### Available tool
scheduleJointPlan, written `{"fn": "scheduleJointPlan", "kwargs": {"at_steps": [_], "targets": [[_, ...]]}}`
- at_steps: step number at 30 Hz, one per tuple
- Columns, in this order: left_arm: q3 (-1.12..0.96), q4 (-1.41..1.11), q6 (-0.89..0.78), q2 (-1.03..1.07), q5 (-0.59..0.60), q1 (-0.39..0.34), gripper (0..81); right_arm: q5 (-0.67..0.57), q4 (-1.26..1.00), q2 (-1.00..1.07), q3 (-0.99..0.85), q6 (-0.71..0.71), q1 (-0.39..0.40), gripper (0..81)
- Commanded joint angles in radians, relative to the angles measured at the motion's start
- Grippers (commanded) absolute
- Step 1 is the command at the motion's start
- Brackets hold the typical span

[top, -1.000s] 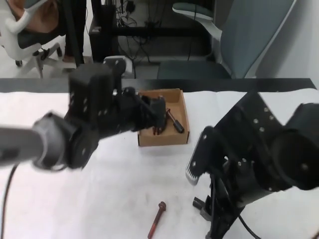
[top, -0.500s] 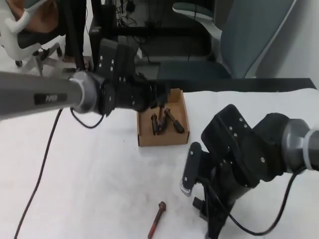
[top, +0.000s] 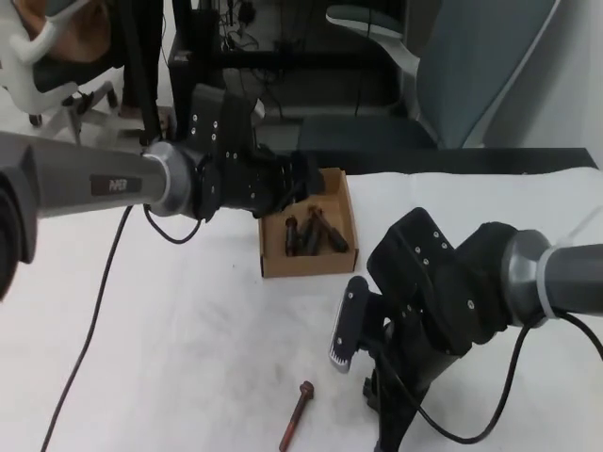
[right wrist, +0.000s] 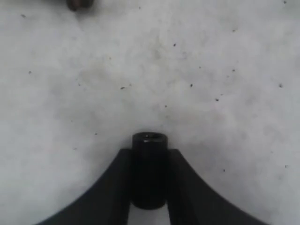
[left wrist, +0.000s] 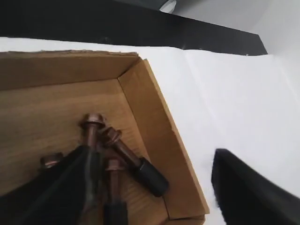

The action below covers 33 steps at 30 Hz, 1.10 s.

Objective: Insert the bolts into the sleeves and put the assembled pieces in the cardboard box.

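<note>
Our right hand (right wrist: 149, 153) is clamped on 1 black sleeve (right wrist: 149, 173), low over the white table (right wrist: 211, 70), with the sleeve's open bore pointing out past the fingertips. Our left hand (left wrist: 154, 161) hangs with fingers spread and nothing in it above the cardboard box (left wrist: 157, 119). Assembled pieces (left wrist: 133, 161) lie in the box just below it. 1 loose bolt (top: 296, 415) lies on the table near the right hand. We judge that bolt comes next. The left hand should take it near the head, line the shank up with the bore, and push straight while the right hand grips firmly.
</note>
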Motion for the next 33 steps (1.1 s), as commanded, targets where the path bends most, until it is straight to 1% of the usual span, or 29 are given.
{"fn": "scheduleJointPlan", "kwargs": {"at_steps": [1,3,6,8,10,12,13,15,17,19,20,22,26,31,33], "targets": [[-0.013,-0.03,-0.021,-0.007,0.08,0.0,70.0,-0.014,0.014,0.017,-0.001,0.074,-0.004,0.0],[-0.013,-0.042,-0.039,-0.021,0.197,0.003,70.0,-0.014,0.024,-0.004,-0.001,0.121,-0.004,0.6],[-0.013,-0.032,-0.09,-0.064,0.342,0.006,70.0,-0.014,0.038,-0.057,0.003,0.187,-0.004,0.6],[-0.013,0.015,-0.086,-0.11,0.419,0.005,65.5,-0.004,0.037,-0.112,0.009,0.255,-0.01,0.6],[-0.013,0.117,-0.038,-0.158,0.444,0.01,63.4,0.013,0.047,-0.167,0.013,0.328,-0.02,0.6],[-0.013,0.281,0.114,-0.223,0.433,0.011,63.4,0.026,0.056,-0.231,0.018,0.38,-0.035,0.6],[-0.013,0.362,0.175,-0.245,0.396,0.011,63.4,0.031,0.058,-0.264,0.021,0.41,-0.045,0.6],[-0.013,0.583,0.322,-0.294,0.275,0.008,63.4,0.028,0.058,-0.329,0.032,0.465,-0.066,0.6],[-0.013,0.785,0.447,-0.335,0.099,-0.004,63.4,0.022,0.058,-0.379,0.04,0.509,-0.081,0.6],[-0.013,0.91,0.532,-0.347,-0.017,-0.022,63.4,0.023,0.058,-0.42,0.049,0.54,-0.087,0.6],[-0.013,0.975,0.564,-0.348,-0.055,-0.041,63.4,0.019,0.058,-0.438,0.049,0.553,-0.088,0.6],[-0.009,1.02,0.601,-0.348,-0.115,-0.077,63.4,0.019,0.058,-0.465,0.049,0.58,-0.088,0.6],[0.016,0.991,0.617,-0.348,-0.219,-0.173,63.4,0.016,0.056,-0.495,0.049,0.621,-0.088,0.6],[0.078,0.945,0.638,-0.345,-0.347,-0.31,63.4,0.016,0.074,-0.516,0.049,0.621,-0.088,0.6],[0.109,0.935,0.638,-0.334,-0.395,-0.352,63.4,0.016,0.085,-0.519,0.049,0.621,-0.088,0.6]]}}
